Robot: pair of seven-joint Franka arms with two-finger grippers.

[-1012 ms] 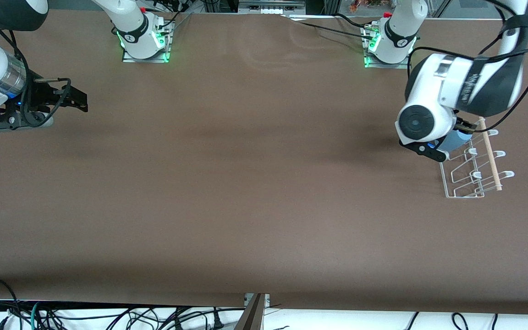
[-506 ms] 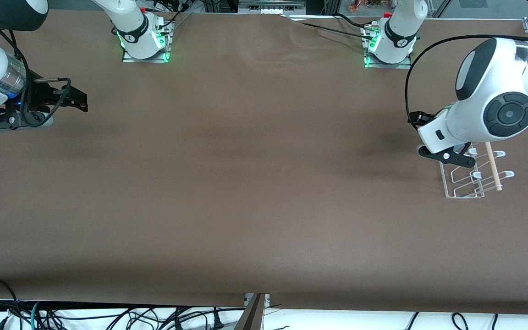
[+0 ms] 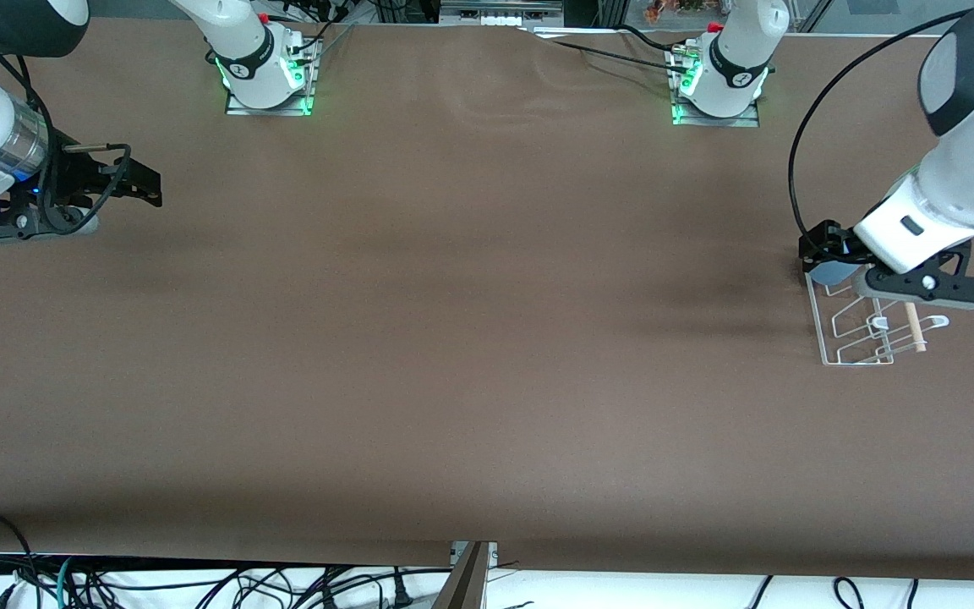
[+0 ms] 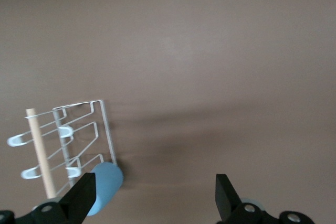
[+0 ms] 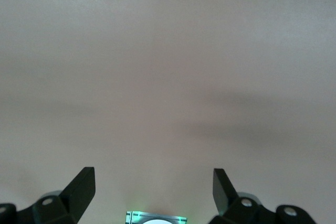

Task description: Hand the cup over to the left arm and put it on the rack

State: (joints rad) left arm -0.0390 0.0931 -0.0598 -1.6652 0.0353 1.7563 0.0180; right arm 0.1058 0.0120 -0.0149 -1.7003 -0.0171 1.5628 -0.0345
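Observation:
The light-blue cup (image 3: 829, 272) (image 4: 105, 187) sits tilted at the corner of the white wire rack (image 3: 855, 342) (image 4: 84, 127) that is farthest from the front camera, toward the middle of the table. A wooden dowel (image 3: 912, 326) (image 4: 41, 150) crosses the rack. My left gripper (image 3: 821, 247) (image 4: 154, 184) hovers over that corner, open. The cup lies beside one finger (image 4: 84, 190), not between the two. My right gripper (image 3: 147, 186) (image 5: 154, 179) waits open and empty over the right arm's end of the table.
Both arm bases with green lights (image 3: 267, 85) (image 3: 715, 85) stand along the table's edge farthest from the front camera. One base also shows in the right wrist view (image 5: 156, 217). Cables (image 3: 199, 584) hang below the table's near edge. Brown tabletop (image 3: 470, 338) spans the middle.
The left arm has swung round over the rack and its hand has turned partway. The cup still rests at the rack's corner. The right arm has not moved.

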